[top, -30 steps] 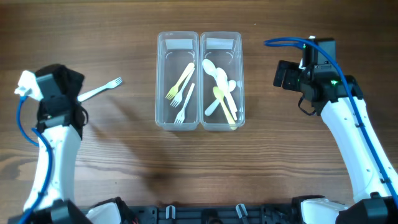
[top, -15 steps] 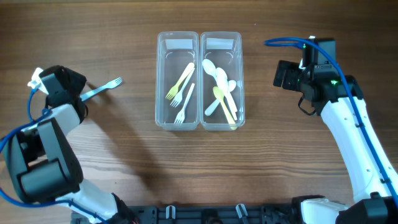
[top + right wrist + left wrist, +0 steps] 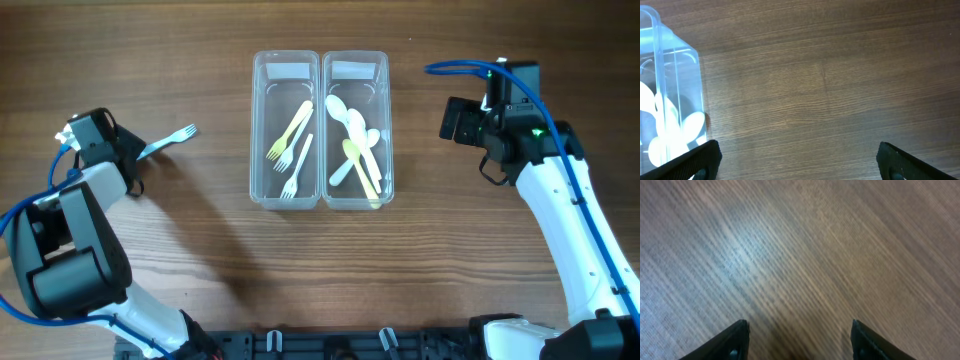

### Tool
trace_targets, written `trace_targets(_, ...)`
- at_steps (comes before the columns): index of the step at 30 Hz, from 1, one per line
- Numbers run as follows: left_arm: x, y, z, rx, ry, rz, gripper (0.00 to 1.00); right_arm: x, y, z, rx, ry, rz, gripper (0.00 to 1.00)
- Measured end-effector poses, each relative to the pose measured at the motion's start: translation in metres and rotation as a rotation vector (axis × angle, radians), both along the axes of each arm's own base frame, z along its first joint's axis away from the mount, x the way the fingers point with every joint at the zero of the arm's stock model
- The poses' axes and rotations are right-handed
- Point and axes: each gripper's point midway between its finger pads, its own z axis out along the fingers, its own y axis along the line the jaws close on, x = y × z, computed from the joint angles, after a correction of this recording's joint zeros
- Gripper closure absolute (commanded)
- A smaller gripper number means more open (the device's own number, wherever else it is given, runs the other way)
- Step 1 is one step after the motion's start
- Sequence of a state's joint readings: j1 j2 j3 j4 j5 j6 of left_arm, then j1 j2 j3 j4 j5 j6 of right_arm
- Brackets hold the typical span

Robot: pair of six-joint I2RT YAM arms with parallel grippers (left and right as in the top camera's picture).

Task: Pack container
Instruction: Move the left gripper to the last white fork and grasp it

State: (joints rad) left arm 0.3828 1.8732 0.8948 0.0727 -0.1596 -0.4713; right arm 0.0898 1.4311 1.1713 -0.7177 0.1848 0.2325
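Observation:
Two clear containers stand side by side mid-table. The left container (image 3: pixel 254 150) holds a yellow fork (image 3: pixel 290 130) and white forks (image 3: pixel 296 165). In the right container (image 3: pixel 388 120) lie several spoons (image 3: pixel 352 140). A pale fork (image 3: pixel 172 138) lies loose on the wood to their left. My left gripper (image 3: pixel 128 158) is at that fork's handle end. In the left wrist view its fingers (image 3: pixel 740 340) stand apart, and the left gripper (image 3: pixel 800 325) has only blurred wood between them. My right gripper (image 3: pixel 455 120) hangs open right of the containers, empty in its own view (image 3: pixel 797 150).
The right container's corner (image 3: pixel 675 75) and some spoons (image 3: pixel 685 130) show at the left edge of the right wrist view. Bare wooden table surrounds the containers. The arm bases run along the front edge.
My left arm has swung round and lowered toward the loose fork's handle, with its jaws narrowing. The fork, the containers and the right arm have stayed put.

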Motion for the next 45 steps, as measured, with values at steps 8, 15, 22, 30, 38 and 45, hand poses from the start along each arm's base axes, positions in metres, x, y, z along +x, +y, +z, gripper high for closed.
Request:
trace_targets(8,-0.02,-0.007,-0.006,-0.035,0.11,-0.007,0.82,0.0,0.0,0.0,0.0,0.0,0.0,0.0)
trace_targets(15,-0.029,-0.029,-0.009,-0.159,0.146,-0.058,0.96,0.0,0.0,0.0,0.0,0.0,0.0,0.0)
trace_targets(22,-0.037,-0.068,-0.012,-0.364,0.168,-0.148,0.96,0.0,0.0,0.0,0.0,0.0,0.0,0.0)
trace_targets(30,-0.045,-0.086,-0.01,-0.454,0.183,-0.179,0.96,0.0,0.0,0.0,0.0,0.0,0.0,0.0)
trace_targets(38,-0.05,-0.09,0.026,-0.425,0.151,-0.198,0.96,0.0,0.0,0.0,0.0,0.0,0.0,0.0)
trace_targets(45,-0.025,-0.107,0.133,-0.169,-0.082,-0.452,0.9,0.0,0.0,0.0,0.0,0.0,0.0,0.0)
